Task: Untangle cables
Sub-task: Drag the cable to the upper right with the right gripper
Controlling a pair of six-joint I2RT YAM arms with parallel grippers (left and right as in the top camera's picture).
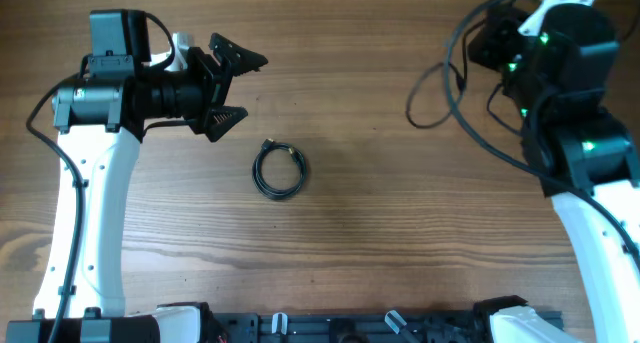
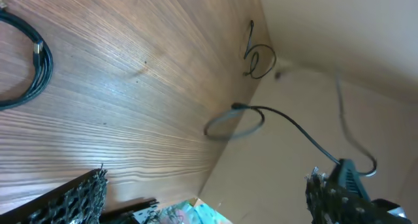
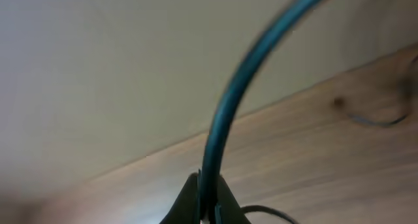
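only wrist view shows right claw (image 3: 208, 196) clamping a cable (image 3: 225, 113), overhead, left claw (image 1: 254, 85) wide apart

At the bottom centre, the right arm's dark fingers (image 3: 185, 203) are pinched together on a thin dark cable (image 3: 225, 113), which rises from between them and arcs up and to the right, blurred, until it leaves the top edge. Behind it a light brown wood-grain tabletop (image 3: 313, 152) fills the lower right, meeting a plain pale wall (image 3: 98, 67) that takes up the upper left. Another thin dark strand (image 3: 379, 121) lies blurred on the wood near the right edge.
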